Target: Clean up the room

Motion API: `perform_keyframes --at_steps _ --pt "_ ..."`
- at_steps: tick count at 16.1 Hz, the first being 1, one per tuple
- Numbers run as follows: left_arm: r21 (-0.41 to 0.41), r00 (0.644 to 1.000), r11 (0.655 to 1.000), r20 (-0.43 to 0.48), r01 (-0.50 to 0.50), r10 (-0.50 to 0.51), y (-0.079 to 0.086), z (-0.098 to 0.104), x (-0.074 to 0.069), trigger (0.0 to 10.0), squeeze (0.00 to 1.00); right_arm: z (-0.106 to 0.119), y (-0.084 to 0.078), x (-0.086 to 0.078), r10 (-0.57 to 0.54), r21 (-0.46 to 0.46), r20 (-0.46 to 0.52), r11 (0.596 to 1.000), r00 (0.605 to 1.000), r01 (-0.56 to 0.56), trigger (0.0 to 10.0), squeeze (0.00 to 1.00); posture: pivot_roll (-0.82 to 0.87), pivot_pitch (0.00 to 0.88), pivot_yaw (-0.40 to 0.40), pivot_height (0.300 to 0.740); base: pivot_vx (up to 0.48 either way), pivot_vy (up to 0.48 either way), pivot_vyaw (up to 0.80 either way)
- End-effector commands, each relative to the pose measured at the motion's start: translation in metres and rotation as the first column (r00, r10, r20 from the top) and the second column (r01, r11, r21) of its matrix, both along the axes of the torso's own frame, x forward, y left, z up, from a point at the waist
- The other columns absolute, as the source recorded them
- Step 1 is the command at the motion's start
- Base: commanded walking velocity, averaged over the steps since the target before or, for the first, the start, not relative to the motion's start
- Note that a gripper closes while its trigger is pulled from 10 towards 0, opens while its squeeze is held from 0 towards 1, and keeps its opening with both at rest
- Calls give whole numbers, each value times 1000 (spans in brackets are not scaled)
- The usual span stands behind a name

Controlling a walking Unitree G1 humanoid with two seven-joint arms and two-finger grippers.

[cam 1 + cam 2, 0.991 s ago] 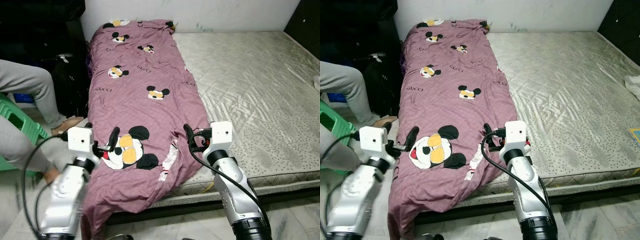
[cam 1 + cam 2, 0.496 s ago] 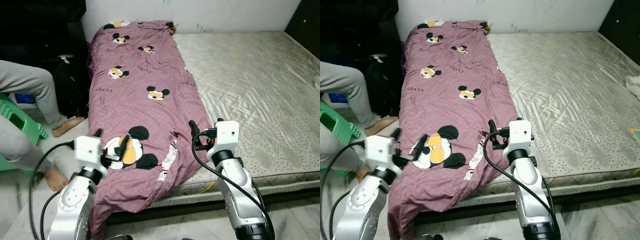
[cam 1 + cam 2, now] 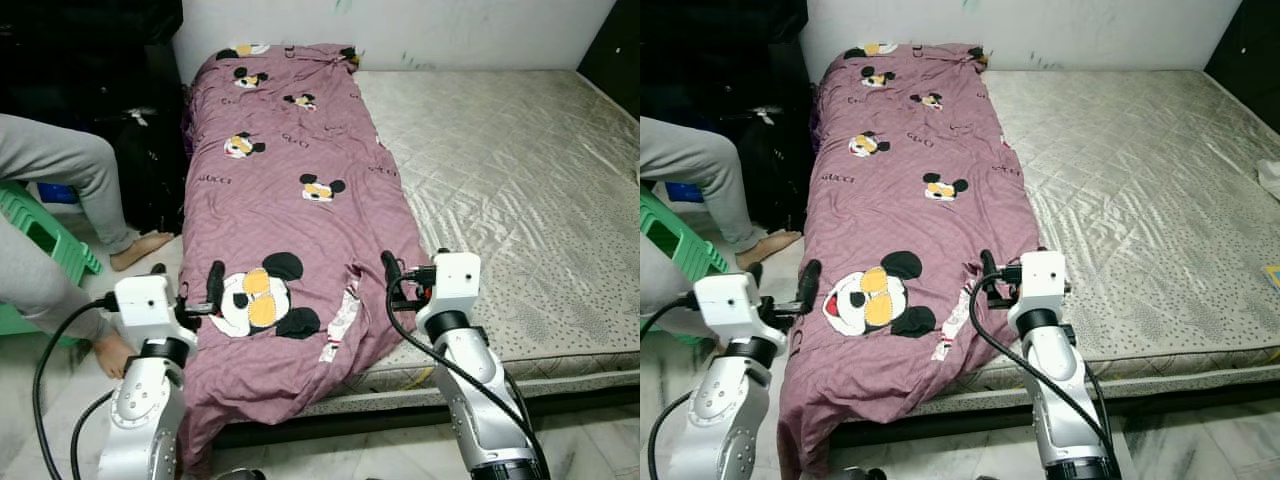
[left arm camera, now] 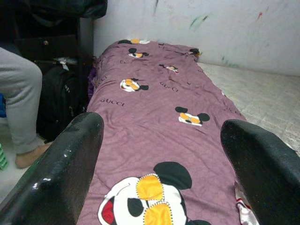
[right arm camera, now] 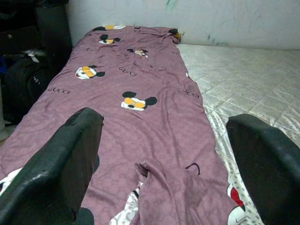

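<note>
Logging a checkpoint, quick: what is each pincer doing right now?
Left pincer: open, holding nothing, over the blanket.
Right pincer: open, holding nothing, over the blanket's edge.

"GUCCI" — printed repeatedly across the purple bedsheet (image 4: pixel 154 122)

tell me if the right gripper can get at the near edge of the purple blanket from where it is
Probably yes. The right gripper hovers with jaws open right at the purple blanket, where it drapes over the mattress corner, and nothing lies between them.
</note>
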State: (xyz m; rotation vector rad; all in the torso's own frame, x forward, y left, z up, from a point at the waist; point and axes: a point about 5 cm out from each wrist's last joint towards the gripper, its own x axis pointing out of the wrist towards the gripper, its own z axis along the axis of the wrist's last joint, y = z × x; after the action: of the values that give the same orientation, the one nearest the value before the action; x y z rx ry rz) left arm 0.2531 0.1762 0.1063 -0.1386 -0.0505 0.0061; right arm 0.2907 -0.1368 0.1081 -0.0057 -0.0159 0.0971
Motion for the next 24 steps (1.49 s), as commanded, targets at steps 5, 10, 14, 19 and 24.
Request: perform_keyframes --at_steps 5,10,14,19,24 --pt "1 1000 1000 12 15 -15 -7 8 8 10000 0 -1 0 0 -3 -1 -2 1000 1000 3 10000 0 -30 86 -21 647 0 0 0" --pt "5 1000 1000 22 0 0 -2 12 12 10000 0 1 3 3 19 -12 6 1000 1000 -19 10000 0 -28 86 -24 600 0 0 0" --pt "-10 999 1000 30 29 -29 -6 13 15 10000 0 0 4 4 29 -17 2 999 1000 -29 10000 0 -32 81 -25 600 0 0 0" --pt "-18 998 999 35 48 -47 -9 14 15 10000 0 -1 5 7 46 -57 2 997 999 -46 10000 0 -27 74 -28 600 0 0 234" --pt "-21 996 997 46 79 -78 -9 14 15 10000 0 -1 8 10 54 -50 4 997 999 -54 10000 0 -23 67 -28 600 0 0 214"
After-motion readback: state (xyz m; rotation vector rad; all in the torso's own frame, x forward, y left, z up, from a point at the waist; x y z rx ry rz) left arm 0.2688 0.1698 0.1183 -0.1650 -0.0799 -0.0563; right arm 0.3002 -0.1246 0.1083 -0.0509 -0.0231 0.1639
